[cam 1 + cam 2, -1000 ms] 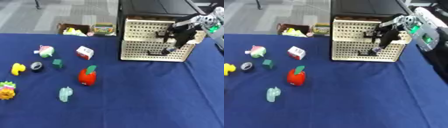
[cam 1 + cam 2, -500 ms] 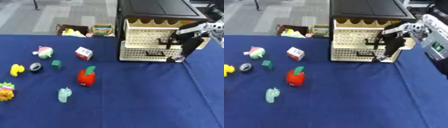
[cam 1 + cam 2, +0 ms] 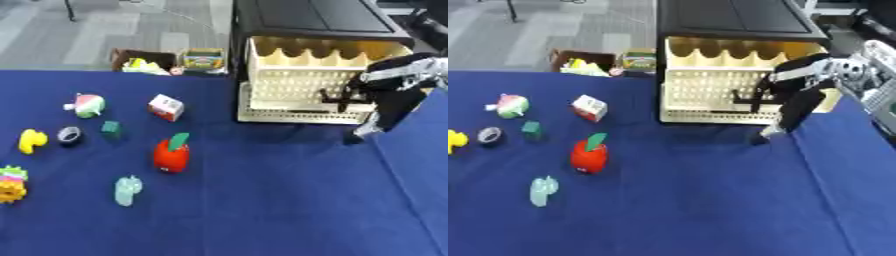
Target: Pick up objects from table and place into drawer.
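Blue cloth covers the table (image 3: 262, 210) in front of me, and on its far side stands a black cabinet (image 3: 315, 17) with a cream, perforated drawer (image 3: 297, 90) pulled out toward me, its scalloped rim showing at the top. My right hand (image 3: 389, 102) comes in from the right and hangs at the drawer's front right corner, fingers pointing down toward the cloth; they look fairly straight and I see nothing held in them, though the blur keeps me from being sure how far they are spread. The drawer's black handle sticks out beside the hand on the drawer's front, and I cannot tell whether the hand touches it. My left hand shows in neither view. The things to be picked up all lie on the left half of the cloth, well apart from the drawer. Nearest it is a small white and red box (image 3: 166, 107). Below that a red apple (image 3: 171, 155) with a green leaf stands upright, and nearer to me lies a pale green toy (image 3: 128, 190) whose shape I cannot make out. Farther left are a round pink and green toy (image 3: 87, 105), a small dark green block (image 3: 110, 129), a grey ring (image 3: 69, 134) just beside it, a yellow duck (image 3: 31, 140), and at the left edge a yellow and pink toy (image 3: 10, 184). Beyond the table, on the floor, sits a cardboard box (image 3: 144, 61) with colourful things in it.
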### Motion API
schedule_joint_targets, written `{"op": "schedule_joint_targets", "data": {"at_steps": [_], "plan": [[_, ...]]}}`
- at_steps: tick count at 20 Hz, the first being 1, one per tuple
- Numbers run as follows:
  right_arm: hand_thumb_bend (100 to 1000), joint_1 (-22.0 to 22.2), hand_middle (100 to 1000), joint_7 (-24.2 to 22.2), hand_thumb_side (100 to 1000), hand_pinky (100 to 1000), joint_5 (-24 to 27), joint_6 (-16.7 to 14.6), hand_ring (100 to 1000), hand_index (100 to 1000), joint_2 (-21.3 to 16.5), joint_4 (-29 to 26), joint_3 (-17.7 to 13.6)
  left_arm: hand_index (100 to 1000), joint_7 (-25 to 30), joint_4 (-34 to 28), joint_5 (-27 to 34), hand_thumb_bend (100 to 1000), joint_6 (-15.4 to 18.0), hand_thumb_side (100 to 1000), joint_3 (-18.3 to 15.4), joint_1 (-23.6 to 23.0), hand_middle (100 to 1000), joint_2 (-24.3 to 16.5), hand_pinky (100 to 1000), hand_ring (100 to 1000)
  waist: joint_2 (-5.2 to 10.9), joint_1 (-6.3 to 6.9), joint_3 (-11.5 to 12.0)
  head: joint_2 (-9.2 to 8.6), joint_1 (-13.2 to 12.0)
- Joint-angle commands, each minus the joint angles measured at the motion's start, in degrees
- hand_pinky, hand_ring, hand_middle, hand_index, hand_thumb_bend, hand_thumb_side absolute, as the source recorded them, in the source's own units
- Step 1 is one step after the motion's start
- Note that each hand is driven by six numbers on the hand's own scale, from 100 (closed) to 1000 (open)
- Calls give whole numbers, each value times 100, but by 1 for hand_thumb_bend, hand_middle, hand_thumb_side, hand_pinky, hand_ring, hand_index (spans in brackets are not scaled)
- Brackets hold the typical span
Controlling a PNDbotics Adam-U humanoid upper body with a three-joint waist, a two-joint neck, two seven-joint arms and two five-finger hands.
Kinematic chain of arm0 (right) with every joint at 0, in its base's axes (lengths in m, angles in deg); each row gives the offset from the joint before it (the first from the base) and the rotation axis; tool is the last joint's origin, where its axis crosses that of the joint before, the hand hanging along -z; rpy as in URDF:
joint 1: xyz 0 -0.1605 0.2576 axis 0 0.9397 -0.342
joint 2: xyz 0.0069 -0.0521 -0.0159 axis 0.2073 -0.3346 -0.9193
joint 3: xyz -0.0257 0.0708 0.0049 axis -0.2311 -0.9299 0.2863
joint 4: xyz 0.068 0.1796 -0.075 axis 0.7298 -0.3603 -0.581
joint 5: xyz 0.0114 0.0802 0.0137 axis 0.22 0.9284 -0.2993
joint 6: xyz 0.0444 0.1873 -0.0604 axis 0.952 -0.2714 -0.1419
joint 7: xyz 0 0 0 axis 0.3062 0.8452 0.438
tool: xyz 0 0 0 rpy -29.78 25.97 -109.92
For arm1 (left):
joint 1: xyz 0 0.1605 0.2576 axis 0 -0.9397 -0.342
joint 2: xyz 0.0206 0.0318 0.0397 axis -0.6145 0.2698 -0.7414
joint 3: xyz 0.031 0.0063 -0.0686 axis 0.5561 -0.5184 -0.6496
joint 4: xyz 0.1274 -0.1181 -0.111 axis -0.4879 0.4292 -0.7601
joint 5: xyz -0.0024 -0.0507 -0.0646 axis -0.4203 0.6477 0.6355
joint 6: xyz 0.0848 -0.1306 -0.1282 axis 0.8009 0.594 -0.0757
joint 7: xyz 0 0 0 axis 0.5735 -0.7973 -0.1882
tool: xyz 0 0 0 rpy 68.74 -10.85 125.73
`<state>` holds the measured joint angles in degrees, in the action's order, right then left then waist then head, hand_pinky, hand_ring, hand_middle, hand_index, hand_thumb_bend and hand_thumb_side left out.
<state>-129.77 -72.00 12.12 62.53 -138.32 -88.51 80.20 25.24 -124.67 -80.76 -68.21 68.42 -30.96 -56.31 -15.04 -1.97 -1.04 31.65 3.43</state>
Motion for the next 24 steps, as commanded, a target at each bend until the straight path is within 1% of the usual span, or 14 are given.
{"op": "schedule_joint_targets", "data": {"at_steps": [1, 4, 6, 7, 9, 16, 19, 24], "plan": [[533, 41, 100, -66, 415, 100, 219, 233, 100, 743, -342, -473, -141, 722, -23, -71, -5, 100, -1, 726, -72, 58, 511, -153, 439, 483, 129, 2, 0, -51, 5], [531, 146, 100, -66, 423, 100, 271, 375, 100, 745, -427, -701, -156, 722, -21, -71, -4, 100, -2, 726, -69, 63, 511, -151, 439, 483, 135, 0, -2, -58, 17], [537, 189, 100, -66, 431, 100, 279, 454, 100, 782, -457, -768, -161, 722, -19, -71, -4, 100, -2, 726, -68, 63, 511, -148, 439, 483, 138, -2, 1, -61, 20], [539, 209, 100, -66, 433, 100, 281, 493, 100, 849, -469, -788, -164, 722, -18, -71, -4, 100, -3, 726, -67, 62, 511, -147, 439, 483, 139, -2, 4, -64, 20], [539, 244, 100, -66, 434, 100, 287, 561, 100, 929, -491, -829, -183, 723, -19, -71, -6, 100, -3, 726, -70, 61, 512, -148, 439, 483, 140, 0, 11, -63, 18], [557, 388, 100, -66, 450, 100, 355, 724, 100, 958, -615, -1106, -379, 723, -25, -71, -3, 100, 2, 725, -73, 70, 511, -151, 440, 483, 136, 4, -2, -66, 9], [545, 432, 100, -66, 465, 100, 324, 792, 100, 963, -641, -1107, -365, 723, -26, -71, 0, 100, 5, 725, -70, 79, 511, -150, 440, 483, 136, 7, 2, -77, 21], [552, 452, 100, -66, 468, 100, 384, 844, 100, 962, -637, -1114, -379, 723, -34, -71, 4, 100, 8, 724, -72, 74, 511, -154, 440, 483, 145, 19, 19, -70, 16]]}}
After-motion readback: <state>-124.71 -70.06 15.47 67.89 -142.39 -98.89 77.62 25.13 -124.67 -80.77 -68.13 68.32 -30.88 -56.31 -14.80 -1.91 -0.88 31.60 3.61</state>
